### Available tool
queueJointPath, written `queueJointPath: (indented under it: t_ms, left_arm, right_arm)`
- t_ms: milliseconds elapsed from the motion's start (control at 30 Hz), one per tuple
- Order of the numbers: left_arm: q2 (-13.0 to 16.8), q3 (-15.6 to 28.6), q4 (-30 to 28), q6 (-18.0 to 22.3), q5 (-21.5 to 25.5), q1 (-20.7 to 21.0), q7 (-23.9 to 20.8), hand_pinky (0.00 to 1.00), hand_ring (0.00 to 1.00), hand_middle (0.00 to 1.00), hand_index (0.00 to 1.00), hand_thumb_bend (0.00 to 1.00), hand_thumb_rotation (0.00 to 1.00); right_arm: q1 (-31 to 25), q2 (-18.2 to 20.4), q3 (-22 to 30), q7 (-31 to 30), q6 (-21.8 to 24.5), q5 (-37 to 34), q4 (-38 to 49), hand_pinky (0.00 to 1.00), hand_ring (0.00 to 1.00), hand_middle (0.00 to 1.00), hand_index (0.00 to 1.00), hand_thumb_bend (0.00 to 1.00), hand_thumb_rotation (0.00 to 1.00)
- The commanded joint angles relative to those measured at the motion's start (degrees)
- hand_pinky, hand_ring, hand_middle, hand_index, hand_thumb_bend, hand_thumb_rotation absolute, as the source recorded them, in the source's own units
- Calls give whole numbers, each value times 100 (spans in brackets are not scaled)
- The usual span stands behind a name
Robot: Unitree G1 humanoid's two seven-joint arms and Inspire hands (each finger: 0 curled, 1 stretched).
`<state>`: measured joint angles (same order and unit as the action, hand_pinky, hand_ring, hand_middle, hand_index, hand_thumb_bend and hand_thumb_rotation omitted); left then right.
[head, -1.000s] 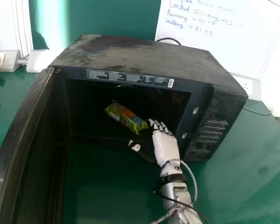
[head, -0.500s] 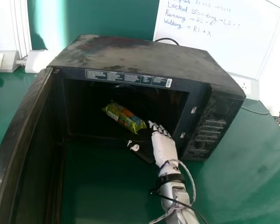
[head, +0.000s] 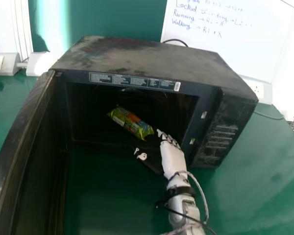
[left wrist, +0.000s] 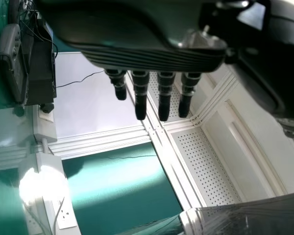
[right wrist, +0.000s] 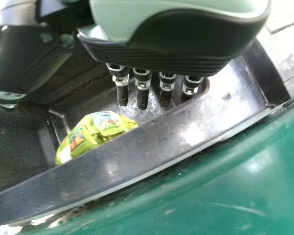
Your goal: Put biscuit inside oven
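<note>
Drawn back slightly toward the robot since the earlier frame, the white-and-black right robot hand (head: 173,159) is now a little farther from the oven's interior, while the biscuit packet stays where it was. Its fingers are straight and slightly apart, clamped on nothing, with the fingertips at the right side of the oven opening. Its dark thumb (head: 152,162), with small white parts, stretches out to the left, in front of the opening. A pale cable (head: 198,183) loops beside the wrist, which wears a black band (head: 180,191).

Just beside the fingertips, the crinkled green-yellow plastic biscuit packet (head: 131,122), printed with orange and blue, lies at a slant inside the oven. In the right wrist view, it sits behind the oven's front edge, a gap between it and the fingers.

Around it stands the black box-shaped microwave oven (head: 147,61), its top dusty and its dark door (head: 19,147) swung wide open on the left. A label strip (head: 132,81) runs above the opening.

In the left wrist view, the black left robot hand (left wrist: 142,49) has straight, spread fingers and holds nothing.

Under the oven is a glossy green table (head: 250,181); behind it, a whiteboard (head: 235,44) carries handwriting.
</note>
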<state>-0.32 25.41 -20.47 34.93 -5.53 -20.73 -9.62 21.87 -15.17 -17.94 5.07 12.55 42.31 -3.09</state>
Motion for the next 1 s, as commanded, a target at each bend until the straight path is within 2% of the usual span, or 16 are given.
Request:
queueJointPath:
  t_ms: [0, 467, 967]
  left_arm:
    - [34, 25, 19, 38, 62, -5, -19, 97, 91, 94, 94, 99, 100]
    - [92, 55, 65, 23, 59, 14, -32, 96, 91, 94, 95, 100, 100]
    - [111, 65, 134, 47, 97, 57, -28, 96, 91, 94, 95, 100, 100]
  right_arm:
    - [-307, -85, 61, -272, 158, -53, 285, 99, 100, 100, 100, 100, 57]
    - [-833, -286, 224, -787, 462, 179, 1467, 99, 100, 100, 100, 100, 60]
    - [-1271, -401, 409, -989, 483, 323, 2225, 95, 100, 100, 100, 100, 58]
